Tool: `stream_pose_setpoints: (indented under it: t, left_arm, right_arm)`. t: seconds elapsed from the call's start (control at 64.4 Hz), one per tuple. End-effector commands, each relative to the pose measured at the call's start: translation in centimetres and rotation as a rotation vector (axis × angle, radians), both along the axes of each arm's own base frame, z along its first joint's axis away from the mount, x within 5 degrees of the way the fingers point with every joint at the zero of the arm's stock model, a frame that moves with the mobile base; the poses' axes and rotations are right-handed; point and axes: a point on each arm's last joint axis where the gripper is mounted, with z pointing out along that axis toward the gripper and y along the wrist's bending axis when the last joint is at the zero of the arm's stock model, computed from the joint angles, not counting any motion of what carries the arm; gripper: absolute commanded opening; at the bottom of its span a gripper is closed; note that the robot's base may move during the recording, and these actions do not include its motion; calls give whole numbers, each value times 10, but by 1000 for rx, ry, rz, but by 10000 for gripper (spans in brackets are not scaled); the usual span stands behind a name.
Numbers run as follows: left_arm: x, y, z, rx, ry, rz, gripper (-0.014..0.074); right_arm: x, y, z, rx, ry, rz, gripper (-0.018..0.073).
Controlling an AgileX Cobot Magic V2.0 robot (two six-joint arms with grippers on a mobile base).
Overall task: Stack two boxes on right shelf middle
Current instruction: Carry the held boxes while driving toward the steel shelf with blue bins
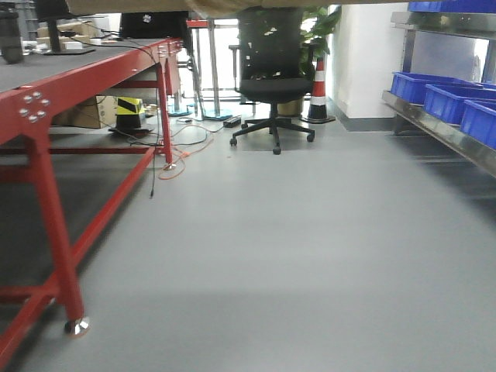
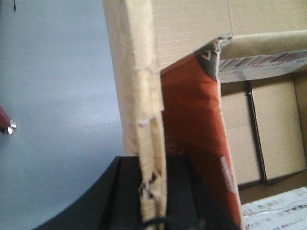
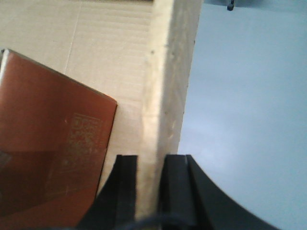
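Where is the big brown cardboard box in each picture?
Front view: only a brown strip of the cardboard box along the very top edge.
Left wrist view: the cardboard box runs down the middle into the left gripper.
Right wrist view: the cardboard box runs down the middle into the right gripper.
Shared landmark: the grey floor, left of the box in the left wrist view, right of it in the right.

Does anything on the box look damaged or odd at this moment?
Yes. The box wall clamped by the left gripper has a frayed, torn edge beside the fingers, with nicks higher up. The inner carton corner looks ripped too.
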Motion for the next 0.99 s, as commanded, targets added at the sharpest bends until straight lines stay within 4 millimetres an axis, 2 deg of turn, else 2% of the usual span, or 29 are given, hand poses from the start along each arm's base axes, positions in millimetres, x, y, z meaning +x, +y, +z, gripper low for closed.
stream_pose_setpoints:
  t: [0.0, 0.978]
  left_arm:
    - [-2, 6, 6, 18, -47, 29, -111]
    - [-2, 6, 6, 23, -49, 32, -111]
  right_arm:
    - [-2, -6, 14, -1, -108, -31, -154]
    - [-2, -6, 14, 0, -109, -31, -154]
